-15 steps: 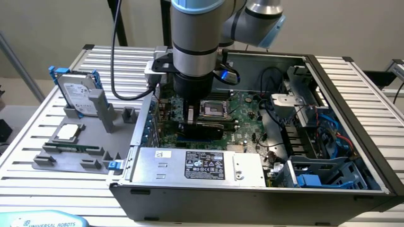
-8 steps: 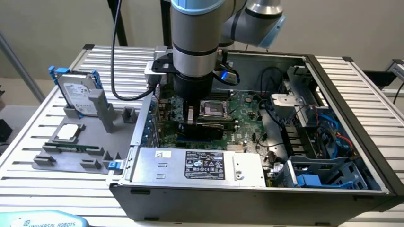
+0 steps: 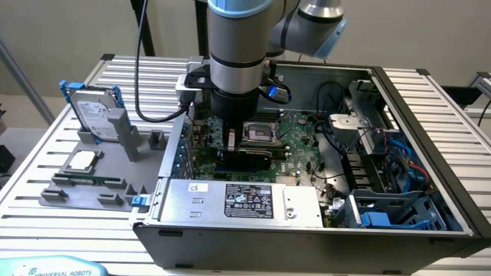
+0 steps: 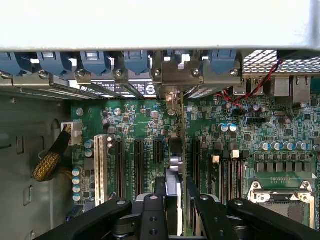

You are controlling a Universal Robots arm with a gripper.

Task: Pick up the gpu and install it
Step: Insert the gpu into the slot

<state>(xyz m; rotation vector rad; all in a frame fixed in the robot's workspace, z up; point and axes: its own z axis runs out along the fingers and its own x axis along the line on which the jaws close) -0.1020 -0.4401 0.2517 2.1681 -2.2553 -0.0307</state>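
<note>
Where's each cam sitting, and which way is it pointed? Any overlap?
Exterior view: off the arm, raised, looking down into the open computer case on the slatted table; the arm reaches down into the case.
Wrist view: on the wrist, looking along the end effector at the motherboard; its black fingers grip the gpu, seen edge-on.
Shared: motherboard, gpu and the processor socket.
</note>
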